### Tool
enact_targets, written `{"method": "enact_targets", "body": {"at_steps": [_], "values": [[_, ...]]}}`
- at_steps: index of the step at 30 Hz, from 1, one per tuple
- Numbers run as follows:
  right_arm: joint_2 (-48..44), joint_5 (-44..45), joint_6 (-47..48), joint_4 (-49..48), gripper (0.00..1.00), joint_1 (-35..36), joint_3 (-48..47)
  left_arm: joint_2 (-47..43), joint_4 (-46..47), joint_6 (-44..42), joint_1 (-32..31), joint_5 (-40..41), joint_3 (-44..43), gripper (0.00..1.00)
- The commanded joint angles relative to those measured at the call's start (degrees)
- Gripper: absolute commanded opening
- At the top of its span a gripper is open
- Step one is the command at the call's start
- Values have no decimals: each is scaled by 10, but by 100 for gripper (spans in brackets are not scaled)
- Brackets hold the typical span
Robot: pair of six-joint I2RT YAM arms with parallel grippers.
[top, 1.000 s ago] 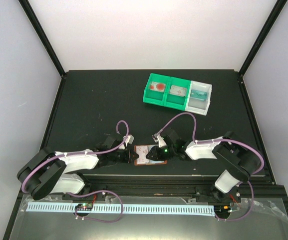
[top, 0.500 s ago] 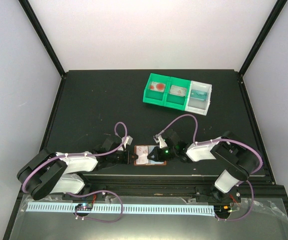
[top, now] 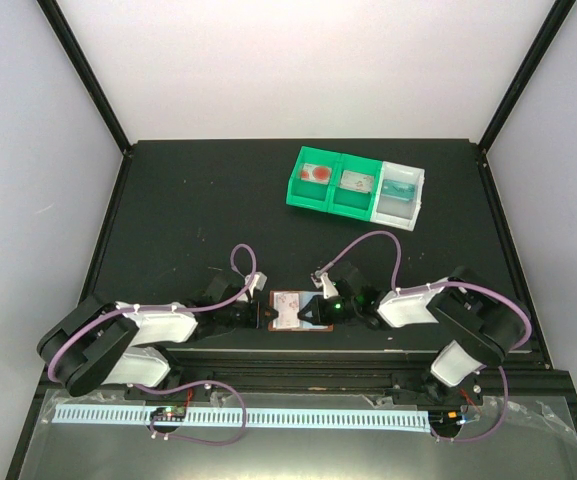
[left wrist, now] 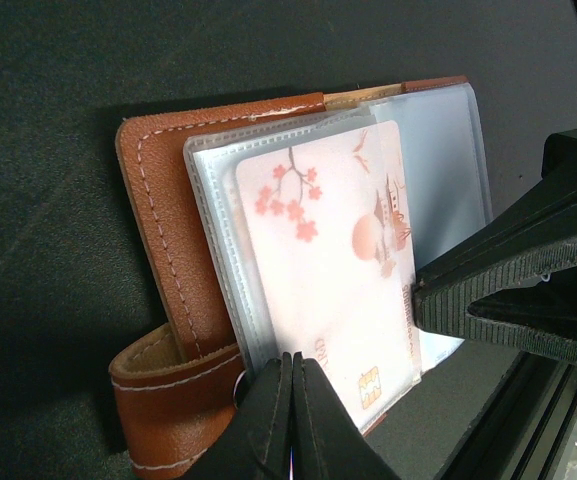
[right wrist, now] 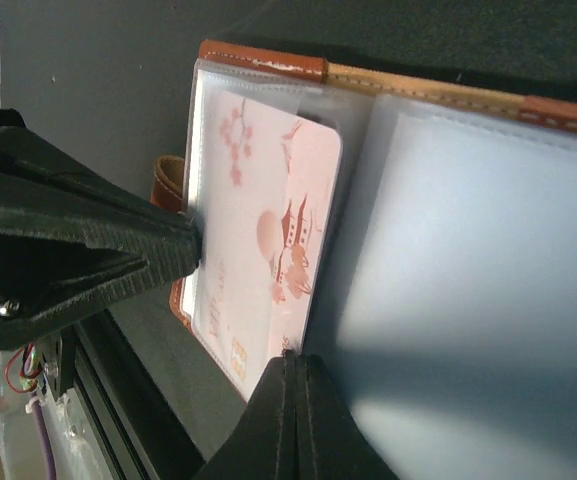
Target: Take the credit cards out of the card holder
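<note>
The card holder [top: 280, 298] lies open near the table's front edge, with a reddish-brown rim and tab [left wrist: 158, 200] and clear pockets. A pinkish-white credit card [left wrist: 318, 270] with a blossom print sits in the left pocket, its inner edge at the middle fold [right wrist: 258, 240]. My left gripper [top: 266, 316] is shut on the holder's outer pocket edge [left wrist: 293, 362]. My right gripper [top: 308, 312] is shut with its tips on the card's inner edge [right wrist: 293, 358]. It also shows in the left wrist view [left wrist: 418, 295]. The right pocket [right wrist: 468, 250] looks pale, and its contents are unclear.
Green bins [top: 330, 182] and a white bin [top: 400, 192] stand at the back right, holding small items. The table's front rail [top: 298, 352] runs just in front of the holder. Both arms lie low along the front edge, their tips facing each other.
The right arm has shifted slightly to the right. The left gripper and the holder have stayed almost where they were.
</note>
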State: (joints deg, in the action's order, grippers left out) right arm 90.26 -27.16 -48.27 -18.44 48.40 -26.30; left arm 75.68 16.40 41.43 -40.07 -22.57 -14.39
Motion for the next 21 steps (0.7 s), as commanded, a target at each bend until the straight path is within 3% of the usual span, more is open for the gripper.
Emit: {"method": "enact_targets", "body": {"at_steps": [1, 9, 21], "values": [[-31, 23, 20, 8, 1, -6, 23, 18, -22, -2, 5, 26, 9, 1], [-36, -8, 25, -4, 1, -32, 35, 25, -8, 7, 5, 18, 14, 2], [-112, 13, 34, 35, 1, -33, 57, -19, -14, 29, 5, 16, 16, 5]]}}
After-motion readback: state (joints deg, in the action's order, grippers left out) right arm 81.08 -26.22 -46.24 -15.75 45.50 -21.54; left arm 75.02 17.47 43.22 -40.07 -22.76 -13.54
